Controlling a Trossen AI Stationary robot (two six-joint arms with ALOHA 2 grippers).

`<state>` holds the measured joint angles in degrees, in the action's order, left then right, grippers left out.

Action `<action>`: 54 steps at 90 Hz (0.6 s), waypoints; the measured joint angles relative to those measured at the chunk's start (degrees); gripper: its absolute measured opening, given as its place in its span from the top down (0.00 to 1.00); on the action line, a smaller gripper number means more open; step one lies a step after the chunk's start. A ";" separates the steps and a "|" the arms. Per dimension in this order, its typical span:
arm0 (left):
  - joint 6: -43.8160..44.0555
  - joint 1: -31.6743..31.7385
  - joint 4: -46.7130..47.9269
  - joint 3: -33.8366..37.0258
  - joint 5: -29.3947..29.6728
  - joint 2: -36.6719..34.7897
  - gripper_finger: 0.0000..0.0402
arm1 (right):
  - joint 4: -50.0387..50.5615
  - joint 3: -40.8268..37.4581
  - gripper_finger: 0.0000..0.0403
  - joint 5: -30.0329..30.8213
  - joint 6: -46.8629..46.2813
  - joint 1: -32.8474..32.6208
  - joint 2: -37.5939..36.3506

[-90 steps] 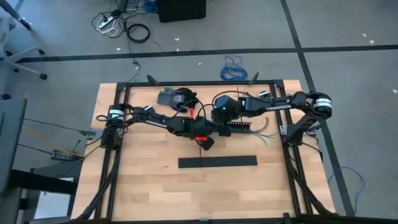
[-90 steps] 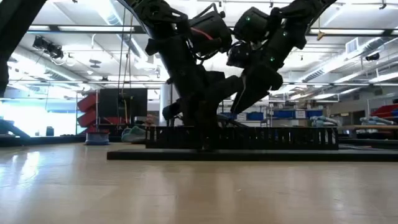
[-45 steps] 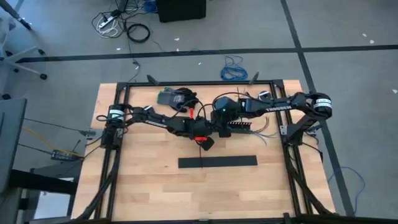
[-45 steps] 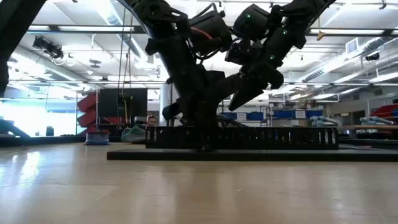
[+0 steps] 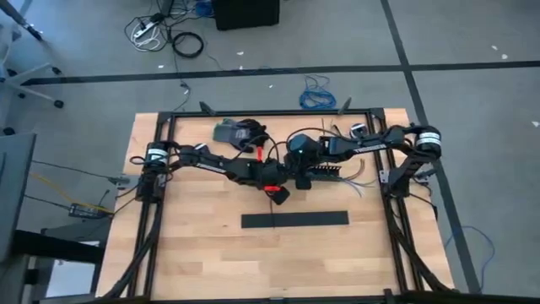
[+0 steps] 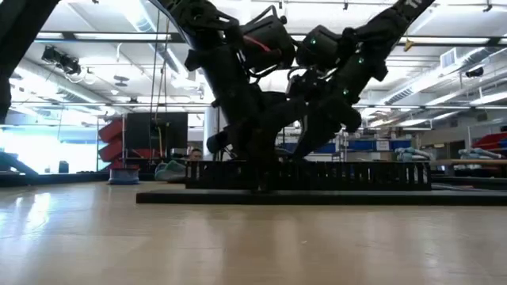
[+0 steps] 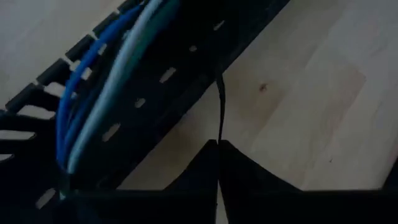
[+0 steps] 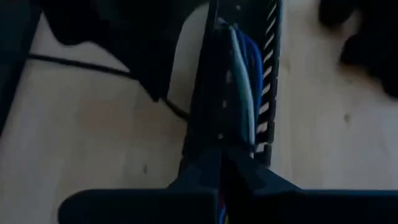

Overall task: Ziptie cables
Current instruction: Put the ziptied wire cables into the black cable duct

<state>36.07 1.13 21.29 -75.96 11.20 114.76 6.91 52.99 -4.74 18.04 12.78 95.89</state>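
Note:
The cables [image 7: 99, 81], blue, white and grey wires, lie along a black slotted duct [image 5: 327, 173] at the table's middle, and their loose ends [image 5: 359, 179] fan out to the right. My left gripper [image 7: 217, 144] is shut on a ziptie [image 7: 219, 112] just in front of the duct. My right gripper [image 8: 222, 163] hangs over the duct's middle, shut where the cables [image 8: 242, 68] run under its fingers. In the high view both grippers [image 5: 276, 192] [image 5: 300, 171] are close together. My left gripper pinches the thin black ziptie [image 7: 219, 134] between its two fingertips and comes down from above. The strip runs on from the fingertips across the wood to the duct's side. My right gripper comes down on the cables near the duct's middle. Its own fingers hide the place of contact.
A wide flat black bar [image 5: 295, 219] lies on the wood nearer the front edge. A dark object [image 5: 238, 132] sits at the far side of the table. A black frame [image 5: 278, 112] borders the table. Bare wood lies to the left and front.
My right gripper has gone toward the table's left edge and down onto the duct's middle. My left gripper has kept still with the ziptie.

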 joint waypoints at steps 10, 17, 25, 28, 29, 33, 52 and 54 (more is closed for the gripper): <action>-0.07 -0.04 0.24 0.00 -0.41 0.00 1.00 | 0.00 0.00 1.00 -0.01 -0.01 0.00 0.52; -0.08 -0.04 0.70 -0.02 -0.42 0.00 1.00 | 0.10 0.00 1.00 -0.59 0.01 -0.23 -0.42; -0.08 -0.04 0.87 -0.04 -0.45 0.00 1.00 | -0.38 0.09 1.00 -1.78 0.03 -0.28 -2.76; -0.11 -0.07 0.68 -0.05 -0.50 0.00 1.00 | -0.41 0.07 1.00 -1.74 0.05 -0.28 -3.30; -0.11 -0.07 0.67 -0.07 -0.53 0.01 1.00 | -0.51 0.07 1.00 -1.74 0.05 -0.27 -3.38; -0.10 -0.10 0.71 -0.07 -0.69 0.00 1.00 | -1.45 0.07 1.00 -1.93 0.07 -0.02 -3.35; -1.32 -0.11 0.68 -0.09 -1.06 0.00 1.00 | -5.06 -0.49 1.00 -3.46 0.08 1.31 -1.08; -1.44 -0.11 0.65 -0.09 -1.29 0.00 1.00 | -5.72 -0.57 1.00 -4.15 -0.03 1.41 -0.81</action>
<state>34.63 1.02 21.94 -76.05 9.90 114.76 1.19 52.42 -8.90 18.01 14.18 95.07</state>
